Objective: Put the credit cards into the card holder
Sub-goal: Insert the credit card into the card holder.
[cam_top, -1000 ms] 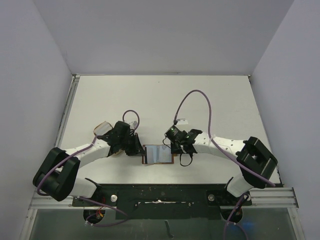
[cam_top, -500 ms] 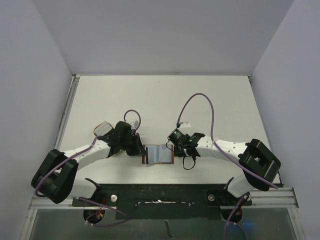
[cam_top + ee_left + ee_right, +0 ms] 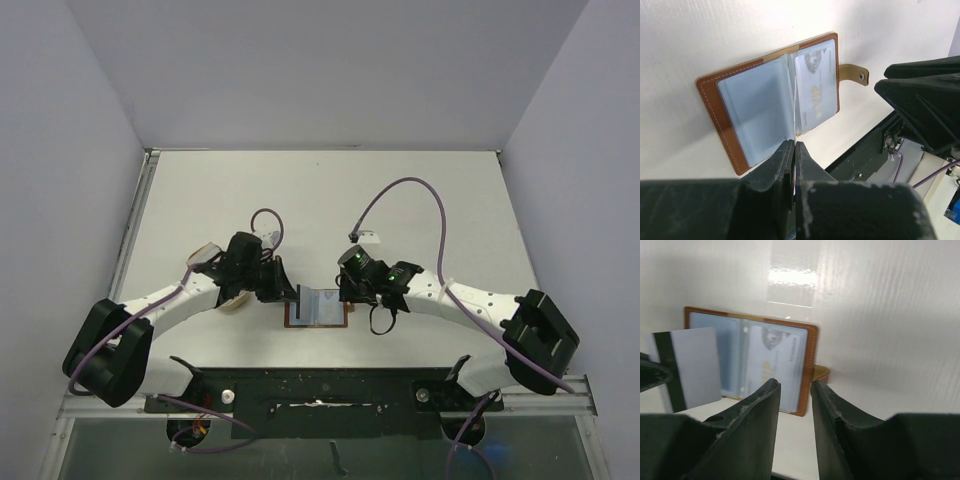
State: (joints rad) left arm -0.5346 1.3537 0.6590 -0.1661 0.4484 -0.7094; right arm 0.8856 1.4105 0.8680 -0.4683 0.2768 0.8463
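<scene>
The card holder lies open on the table, brown leather with pale blue sleeves. One credit card sits in its right-hand pocket, and the snap tab sticks out beyond that side. My left gripper is shut on a second credit card, pale grey with a black stripe. That card stands on edge over the holder's left half. My right gripper hovers open at the holder's right edge with nothing between its fingers.
A tan rounded dish lies mostly hidden under the left arm. The black base rail runs along the near table edge. Purple cables loop above both wrists. Grey walls close in the table on three sides.
The left gripper has moved right and brought its card upright over the holder's left page. The right gripper has shifted left toward the holder and its jaws have narrowed a little.
</scene>
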